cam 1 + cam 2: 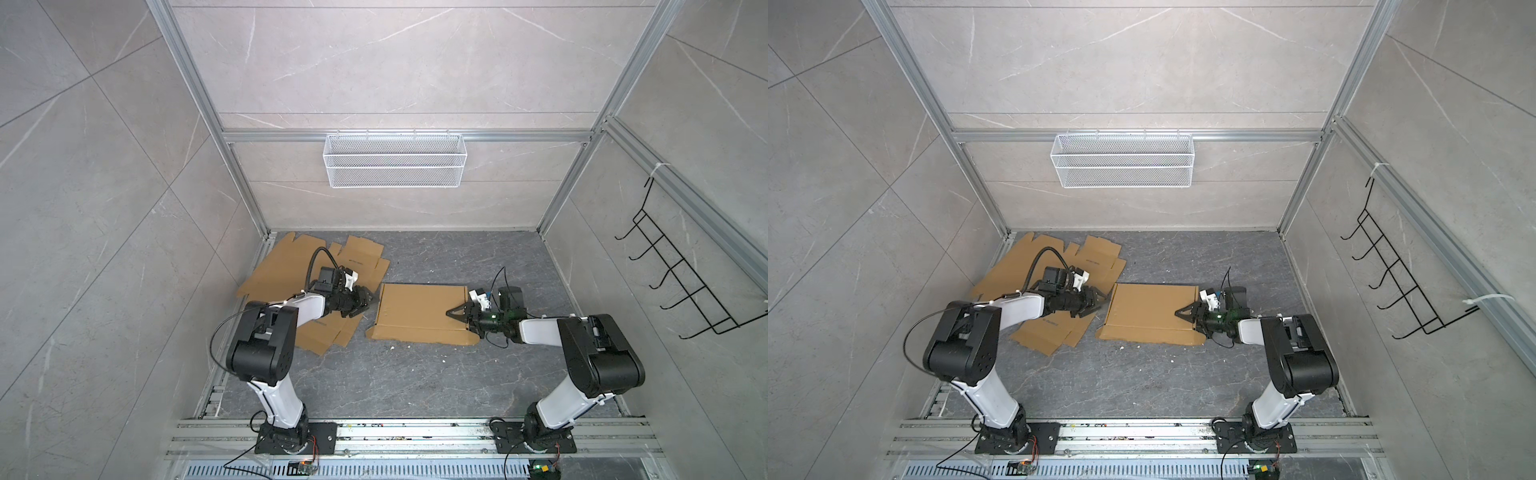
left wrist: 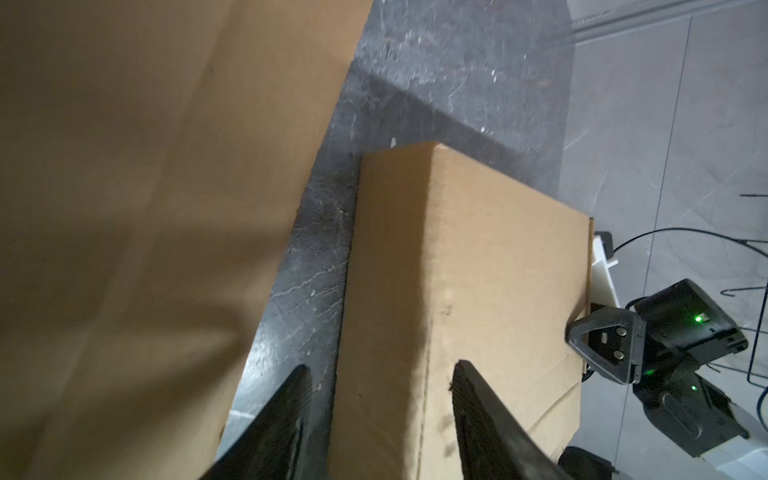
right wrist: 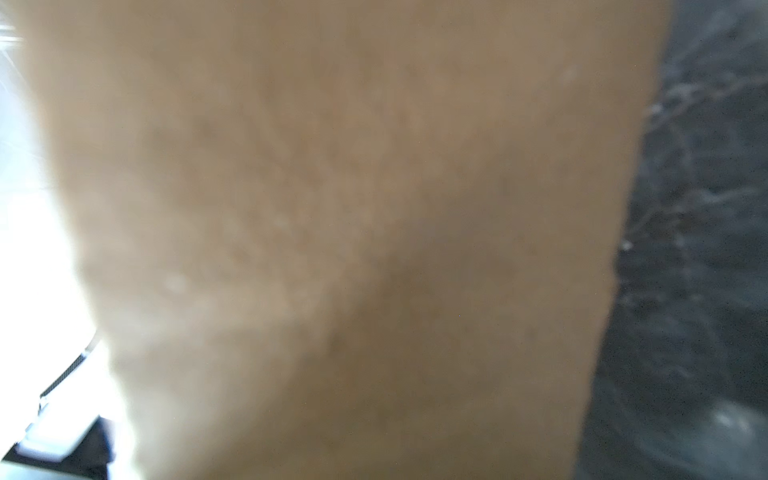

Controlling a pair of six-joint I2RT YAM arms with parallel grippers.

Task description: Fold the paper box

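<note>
While its jaws gape, left gripper straddles box.

Front half of desk bare, wide passage. Back right corner free too. Paper box blocks centre; flat cardboard sheets cover back left. Narrow bare strip between them, left pincer straddling box edge there.

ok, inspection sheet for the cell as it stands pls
surface: dark marbled tabletop.
job's things: partly folded box mid-table; flat cardboard blanks stacked left.
clutter: white crumbs in front of the box.
grippers: left gripper open, at the box's left edge; right gripper at its right edge, one finger over the top, grip unclear.
cables: black cable loops over left wrist; thin leads at right wrist.
surroundings: mesh basket on back wall; hook rack on right wall.
</note>
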